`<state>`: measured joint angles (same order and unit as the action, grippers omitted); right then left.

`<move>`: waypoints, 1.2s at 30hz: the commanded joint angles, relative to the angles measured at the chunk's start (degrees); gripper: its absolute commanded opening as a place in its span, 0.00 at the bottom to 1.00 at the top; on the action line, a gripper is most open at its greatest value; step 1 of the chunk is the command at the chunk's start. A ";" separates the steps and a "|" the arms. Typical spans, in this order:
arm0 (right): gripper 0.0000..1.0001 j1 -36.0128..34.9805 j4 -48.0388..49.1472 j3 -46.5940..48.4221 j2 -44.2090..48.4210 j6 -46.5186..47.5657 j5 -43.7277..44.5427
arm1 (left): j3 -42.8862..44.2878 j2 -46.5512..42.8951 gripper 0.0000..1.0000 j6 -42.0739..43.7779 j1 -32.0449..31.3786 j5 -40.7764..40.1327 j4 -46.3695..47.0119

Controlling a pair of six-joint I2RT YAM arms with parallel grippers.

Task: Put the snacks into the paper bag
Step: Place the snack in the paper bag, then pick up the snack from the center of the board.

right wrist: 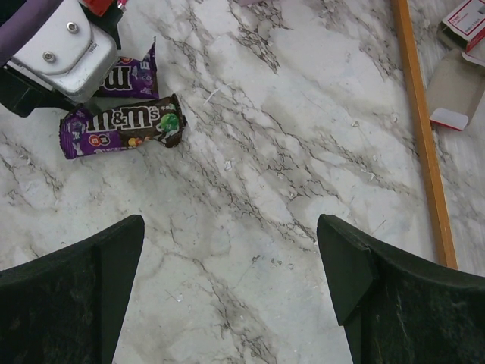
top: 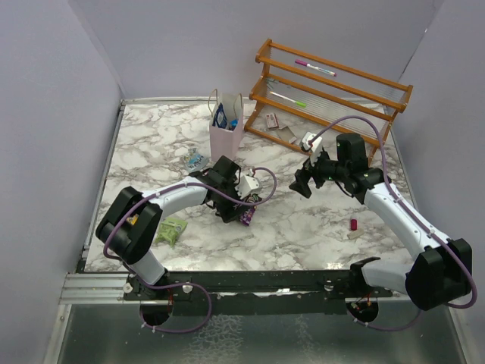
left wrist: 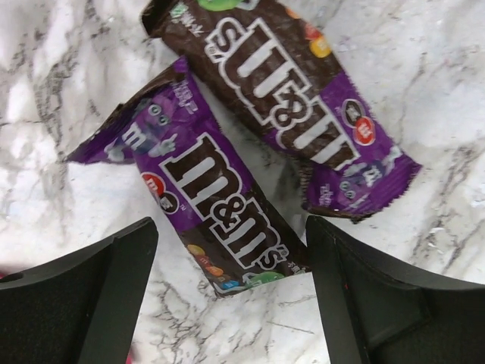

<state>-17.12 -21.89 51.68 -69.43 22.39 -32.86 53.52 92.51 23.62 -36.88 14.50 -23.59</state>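
Two purple-brown M&M's candy packets [left wrist: 212,205] [left wrist: 288,91] lie side by side on the marble table. My left gripper [left wrist: 231,227] is open just above them, its fingers straddling the lower end of the nearer packet. In the top view it [top: 233,206] is mid-table, with the packets [top: 248,216] at its tip. The pale pink paper bag [top: 226,135] stands upright behind it, a blue cookie bag [top: 220,115] sticking out of its top. My right gripper [right wrist: 229,227] is open and empty over bare marble, right of the packets [right wrist: 121,125].
A green snack packet [top: 172,231] lies at the front left and a blue-white wrapper [top: 195,160] left of the bag. The orange wooden rack [top: 333,91] stands at the back right, with markers on it and small boxes [right wrist: 464,23] by its base. A tiny red stub [top: 353,224] lies right of centre.
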 commanded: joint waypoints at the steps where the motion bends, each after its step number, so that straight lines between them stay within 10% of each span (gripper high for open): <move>1: 0.97 0.53 0.42 -0.27 0.65 0.60 0.28 | -0.93 -0.21 0.78 -0.50 -0.12 -7.33 2.64; 21: 0.97 0.51 0.48 -0.28 0.06 0.67 0.80 | 0.45 -0.56 0.38 -0.81 0.18 -8.04 0.87; 36: 0.97 0.58 0.57 -0.33 0.33 0.84 1.25 | 5.52 -13.95 0.34 4.56 7.52 -4.92 -3.39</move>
<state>-16.80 -21.89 51.66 -69.43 22.39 -32.67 55.35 83.61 26.59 -32.08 7.38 -25.23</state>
